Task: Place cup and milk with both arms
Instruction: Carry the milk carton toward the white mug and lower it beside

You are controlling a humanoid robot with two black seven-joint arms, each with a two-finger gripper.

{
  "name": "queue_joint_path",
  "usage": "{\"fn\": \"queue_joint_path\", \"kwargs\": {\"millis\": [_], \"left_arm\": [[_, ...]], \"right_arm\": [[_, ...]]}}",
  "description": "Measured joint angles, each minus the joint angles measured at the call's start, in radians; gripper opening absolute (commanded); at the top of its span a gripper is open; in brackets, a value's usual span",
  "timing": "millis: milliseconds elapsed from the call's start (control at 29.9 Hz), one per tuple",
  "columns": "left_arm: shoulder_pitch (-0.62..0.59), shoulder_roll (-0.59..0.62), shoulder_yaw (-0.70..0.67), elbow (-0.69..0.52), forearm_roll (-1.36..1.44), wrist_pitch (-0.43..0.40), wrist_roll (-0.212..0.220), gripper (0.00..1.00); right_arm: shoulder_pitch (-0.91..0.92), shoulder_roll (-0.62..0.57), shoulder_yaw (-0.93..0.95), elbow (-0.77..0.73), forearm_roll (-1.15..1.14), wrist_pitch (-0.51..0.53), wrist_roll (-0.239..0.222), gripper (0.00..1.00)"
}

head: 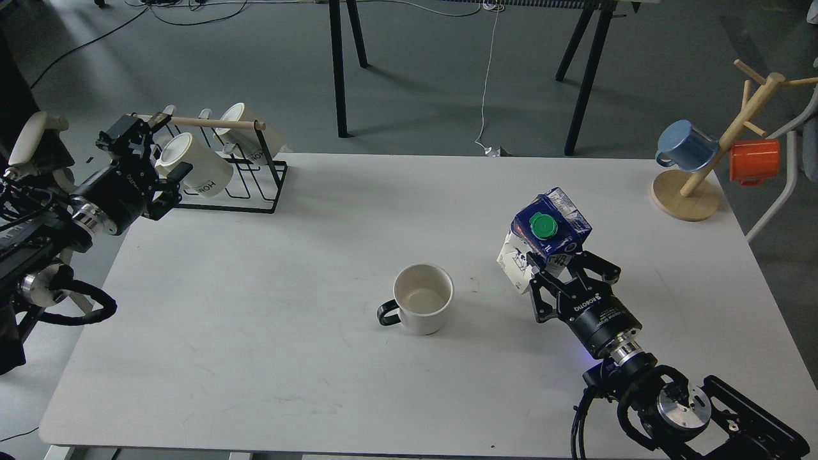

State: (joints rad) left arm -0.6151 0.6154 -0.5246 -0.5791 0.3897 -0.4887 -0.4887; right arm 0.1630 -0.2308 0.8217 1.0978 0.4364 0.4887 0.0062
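Observation:
The white cup (pixel 423 299) with a black loop handle on its left stands upright near the middle of the white table (pixel 332 211). My right gripper (pixel 562 271) is shut on the blue and white milk carton (pixel 543 237) with a green cap and holds it tilted just right of the cup, its base at or just above the table top. My left gripper (pixel 144 160) is at the table's far left, beside a cream mug on the black rack; its fingers look spread with nothing in them.
A black wire rack (pixel 239 176) with cream lettered mugs (pixel 195 169) stands at the back left. A wooden mug tree (pixel 716 160) with a blue mug (pixel 687 145) and an orange mug (pixel 755 161) stands at the back right corner. Black table legs stand behind.

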Motion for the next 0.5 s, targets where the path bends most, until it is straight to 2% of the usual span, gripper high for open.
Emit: {"fn": "queue_joint_path", "kwargs": {"millis": [501], "left_arm": [[0.000,0.001,0.001,0.000,0.001,0.000,0.000,0.98]], "right_arm": [[-0.028,0.057,-0.051,0.010,-0.072,0.000,0.003,0.38]]}}
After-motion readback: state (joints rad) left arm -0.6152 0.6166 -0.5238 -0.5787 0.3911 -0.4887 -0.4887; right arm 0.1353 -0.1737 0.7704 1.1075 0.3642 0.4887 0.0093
